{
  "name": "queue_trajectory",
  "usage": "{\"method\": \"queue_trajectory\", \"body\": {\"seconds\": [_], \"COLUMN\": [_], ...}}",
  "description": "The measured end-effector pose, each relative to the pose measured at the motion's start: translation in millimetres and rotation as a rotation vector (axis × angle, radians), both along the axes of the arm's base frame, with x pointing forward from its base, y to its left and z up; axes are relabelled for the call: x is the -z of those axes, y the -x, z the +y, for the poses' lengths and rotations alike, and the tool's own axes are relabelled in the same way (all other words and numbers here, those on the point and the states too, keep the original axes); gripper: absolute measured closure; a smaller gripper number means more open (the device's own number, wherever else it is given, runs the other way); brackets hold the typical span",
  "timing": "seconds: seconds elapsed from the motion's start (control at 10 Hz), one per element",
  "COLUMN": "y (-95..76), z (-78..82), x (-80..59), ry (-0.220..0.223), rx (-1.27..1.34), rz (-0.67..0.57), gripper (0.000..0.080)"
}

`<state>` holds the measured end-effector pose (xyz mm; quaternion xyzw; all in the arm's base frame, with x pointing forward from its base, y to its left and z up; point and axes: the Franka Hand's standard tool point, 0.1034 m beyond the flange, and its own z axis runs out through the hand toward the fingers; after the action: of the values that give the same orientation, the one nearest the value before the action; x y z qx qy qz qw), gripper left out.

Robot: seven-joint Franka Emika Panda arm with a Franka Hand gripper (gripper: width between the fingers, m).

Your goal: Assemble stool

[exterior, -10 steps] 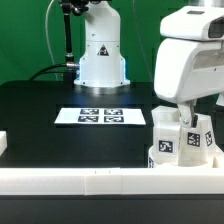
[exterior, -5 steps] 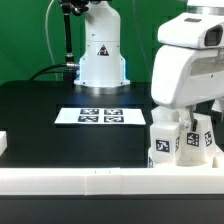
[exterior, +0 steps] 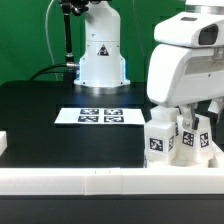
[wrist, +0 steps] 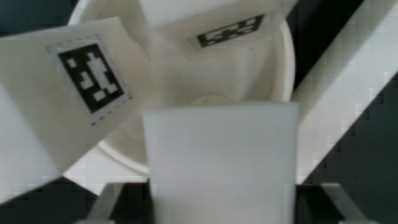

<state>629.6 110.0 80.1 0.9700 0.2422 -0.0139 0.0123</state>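
The white round seat (exterior: 203,158) lies at the exterior view's right, close behind the front rail. Three white blocky legs with black-and-white tags stand upright on it: two on the left (exterior: 157,143), one behind the other (exterior: 185,140), and one on the right (exterior: 206,138). My gripper (exterior: 185,115) reaches down from above onto the right leg. In the wrist view my gripper (wrist: 217,200) is shut on that leg (wrist: 217,150), with a finger on each side. The seat (wrist: 196,75) lies beyond it and a tagged leg (wrist: 71,90) stands beside it.
The marker board (exterior: 100,116) lies flat on the black table in the middle. The arm's white base (exterior: 102,50) stands behind it. A long white border rail (exterior: 90,182) runs along the front edge. A small white piece (exterior: 3,143) sits at the left edge.
My gripper has stayed about where it was. The legs under it have shifted left.
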Motion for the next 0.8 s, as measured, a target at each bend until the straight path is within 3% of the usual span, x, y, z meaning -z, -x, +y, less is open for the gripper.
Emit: {"method": "queue_trajectory", "body": {"seconds": [0.4, 0.8], "y": [0.5, 6.2], "z": [0.8, 11.6], "x": [0.4, -0.1], "ry": [0.007, 0.011], "rx": [0.352, 0.870], "rz": [-0.011, -0.044], "gripper": [0.0464, 0.0463]}}
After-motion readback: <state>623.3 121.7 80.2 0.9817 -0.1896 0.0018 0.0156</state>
